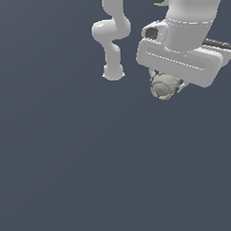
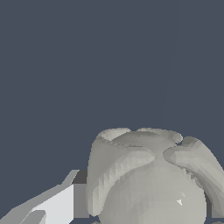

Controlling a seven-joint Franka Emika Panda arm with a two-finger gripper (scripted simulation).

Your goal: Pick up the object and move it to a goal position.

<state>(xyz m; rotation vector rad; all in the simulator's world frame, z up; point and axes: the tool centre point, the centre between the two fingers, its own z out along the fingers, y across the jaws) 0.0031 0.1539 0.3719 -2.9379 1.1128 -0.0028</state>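
Gripper (image 1: 167, 86) is closed around the lumpy grey ball (image 1: 164, 86), which sits between its fingers just below the hand. Carry it smoothly, keeping the squeeze steady.

This is no furnished room but a bare simulated workspace. A flat, uniform slate-blue ground (image 1: 67, 176) fills both views with no walls, furniture, texture or horizon. The white robot arm (image 1: 111, 36) and the lumpy grey-beige ball (image 1: 164, 85) are smoothly shaded, faceted computer models, which marks the scene as a physics-simulator render.
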